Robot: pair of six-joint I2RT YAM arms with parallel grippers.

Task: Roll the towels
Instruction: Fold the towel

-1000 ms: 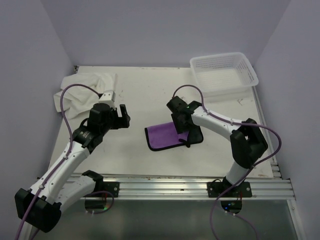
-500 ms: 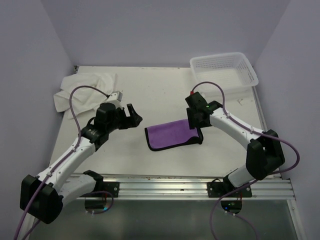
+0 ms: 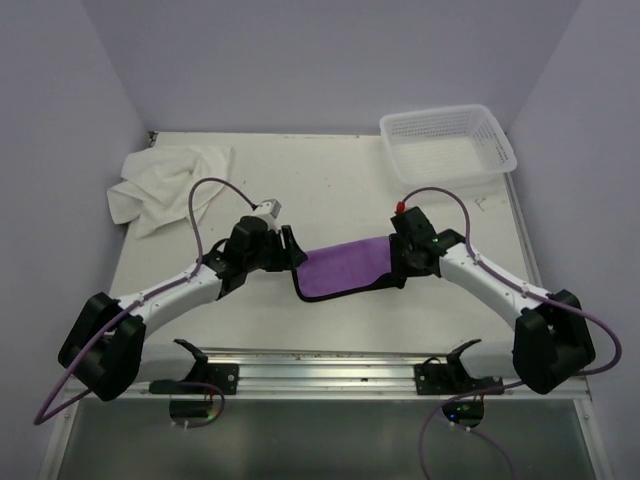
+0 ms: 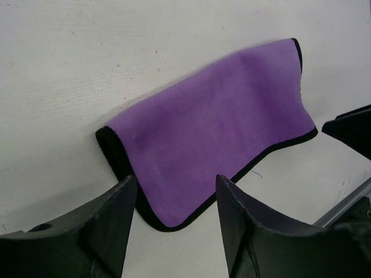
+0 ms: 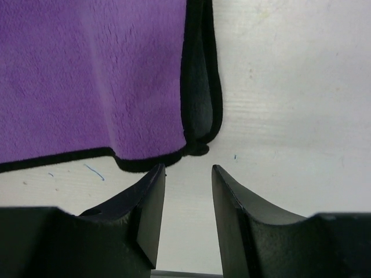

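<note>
At the middle of the surface: the purple towel with dark edging lies flat, its long side running left to right, between the two end effectors.
Fold of the purple towel: the right wrist view shows a darker under-layer along its right edge, ringed by the black edging, so the cloth lies doubled there.
Left end effector: low over the surface at the towel's left end. Its jaws stand well apart and hold nothing. In the left wrist view the towel's near corner shows in the gap between the two fingers. Whether either finger touches the cloth cannot be told.
Right end effector: low at the towel's right end. Its jaws are parted by a narrower gap, with only bare surface between the fingers. The towel's near right corner lies just beyond the tips, ungripped.
White towel: a crumpled heap towards the far left corner, well apart from the purple towel and both end effectors.
White perforated plastic basket: upright at the far right corner.
</note>
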